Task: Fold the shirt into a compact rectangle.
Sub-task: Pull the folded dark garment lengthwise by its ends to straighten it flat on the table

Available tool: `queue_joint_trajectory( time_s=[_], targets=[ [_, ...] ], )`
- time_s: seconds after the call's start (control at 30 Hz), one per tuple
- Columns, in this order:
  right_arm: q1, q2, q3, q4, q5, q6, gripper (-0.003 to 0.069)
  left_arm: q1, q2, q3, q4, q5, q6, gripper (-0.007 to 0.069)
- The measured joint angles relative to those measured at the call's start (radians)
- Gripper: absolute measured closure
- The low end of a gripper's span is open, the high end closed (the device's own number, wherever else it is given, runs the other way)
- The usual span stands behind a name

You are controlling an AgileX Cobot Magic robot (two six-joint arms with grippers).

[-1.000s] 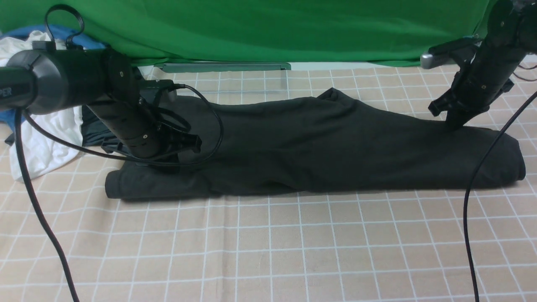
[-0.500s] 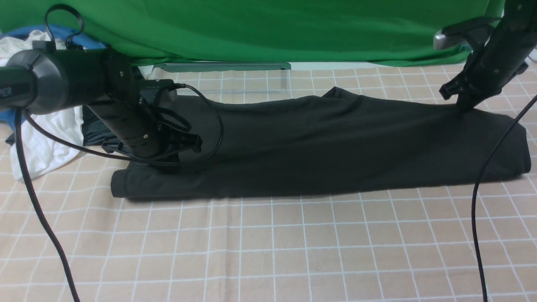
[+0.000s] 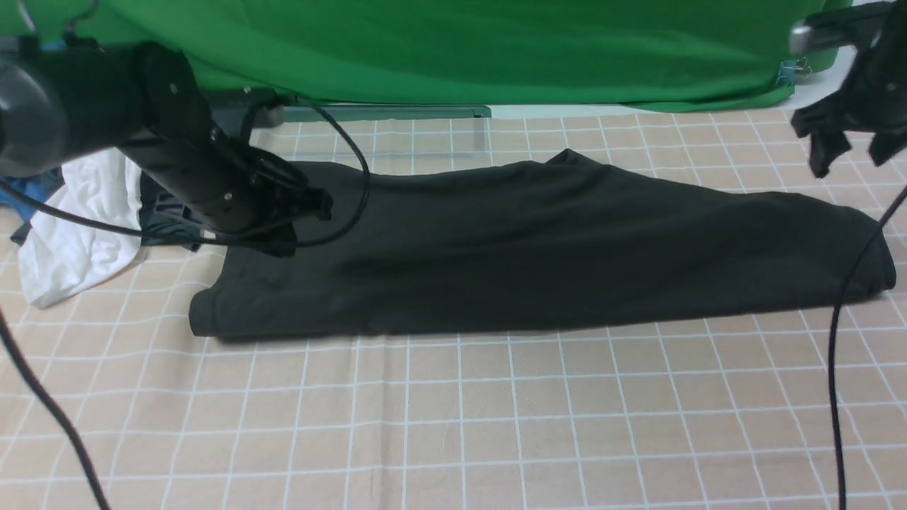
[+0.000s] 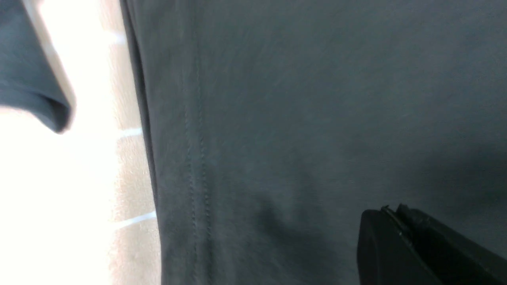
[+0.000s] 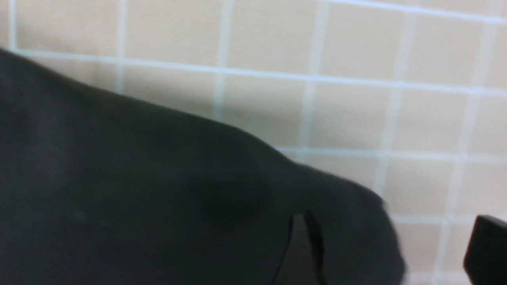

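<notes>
Your right gripper point(image 3: 849, 152) hangs wide and empty above the black shirt point(image 3: 538, 248); left gripper point(image 3: 283, 242) is pinched shut, seemingly on nothing. Take both end corners squarely before folding.

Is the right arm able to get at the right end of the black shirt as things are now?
Probably yes. Its open fingers hang above that end of the shirt, which lies flat with nothing on it or in between.

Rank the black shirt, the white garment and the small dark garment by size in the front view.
1. black shirt
2. white garment
3. dark garment, partly hidden behind the left arm
</notes>
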Motion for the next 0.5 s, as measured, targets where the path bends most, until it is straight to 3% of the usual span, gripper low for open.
queue_joint_trajectory(
  time_s=[0.1,0.3,0.5],
  targets=[
    [-0.042,-0.023,0.058,0.015,0.007,0.037,0.0119,0.0,-0.055,0.017,-0.008,0.019,0.0,0.0606],
    [-0.093,-0.018,0.189,0.122,0.012,0.037,0.0036,0.0,-0.144,0.128,-0.02,0.008,0.0,0.0606],
    [-0.093,0.012,0.216,0.176,-0.032,0.034,0.0034,0.0,-0.179,0.18,-0.029,-0.007,0.0,0.0606]
  ],
)
